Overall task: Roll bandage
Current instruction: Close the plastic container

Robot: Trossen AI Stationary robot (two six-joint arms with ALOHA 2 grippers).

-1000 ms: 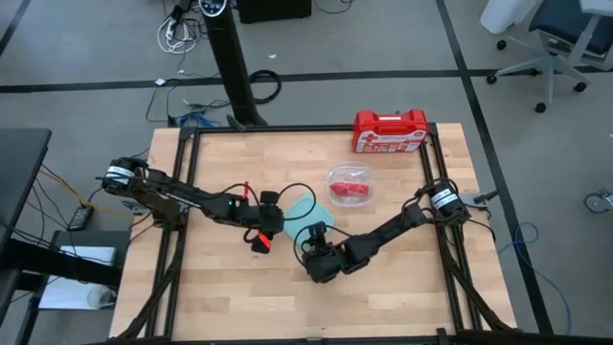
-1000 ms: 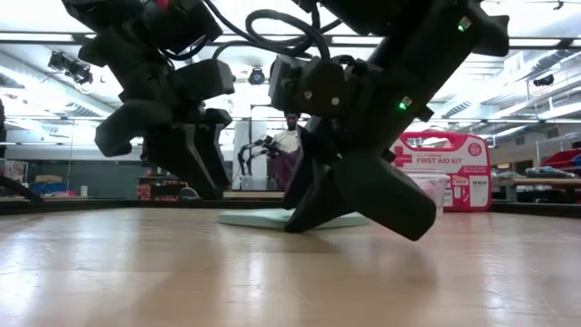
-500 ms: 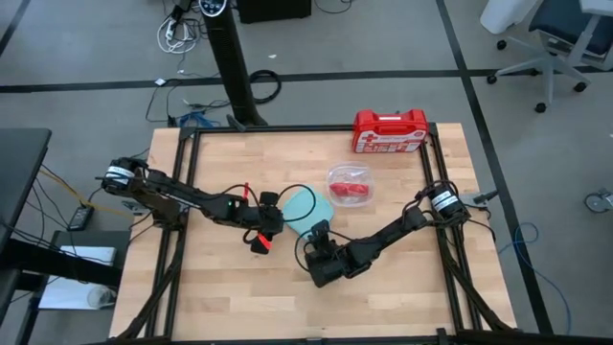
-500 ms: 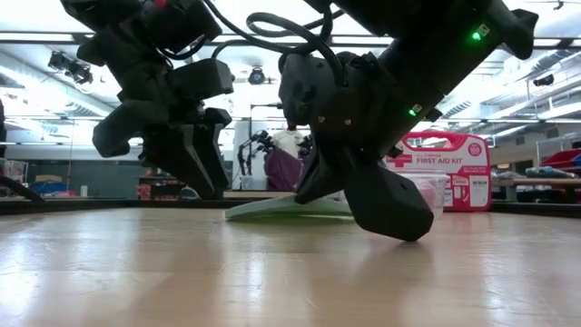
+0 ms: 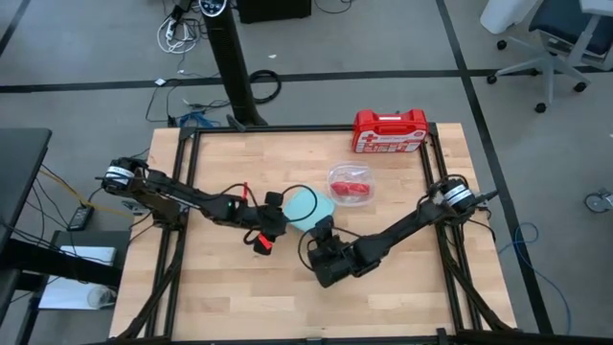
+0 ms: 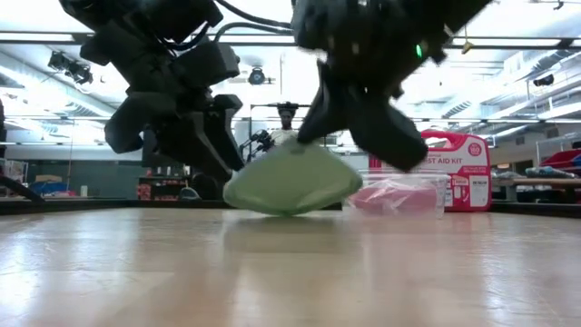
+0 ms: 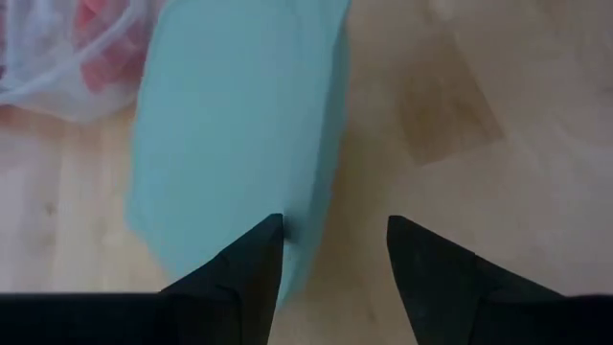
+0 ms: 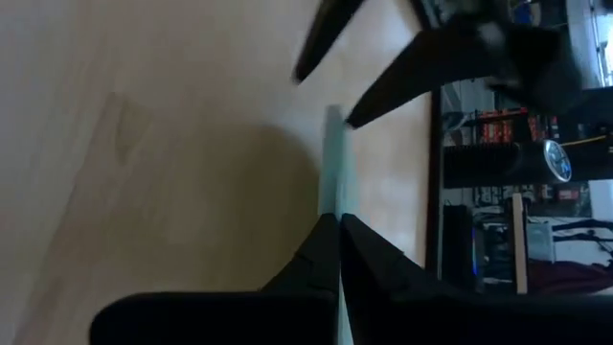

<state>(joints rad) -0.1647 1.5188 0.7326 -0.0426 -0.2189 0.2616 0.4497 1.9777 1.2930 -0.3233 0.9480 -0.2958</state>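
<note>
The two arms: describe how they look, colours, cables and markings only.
Both arms are black, jointed and slender, with a silver-ringed joint near each base. Looping black cables run along them. The left arm carries red fittings near its wrist, and the left pincer has two dark, tapering fingers. The right arm shows a small green light in the low view; the right pincer has matching dark pointed fingers.

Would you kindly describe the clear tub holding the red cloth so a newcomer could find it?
Start at the red first-aid case on the table's far edge. Just nearer than it sits the clear tub with the red bandage inside. Unlike the pale green lid beside it, it is see-through and stands free.
</note>
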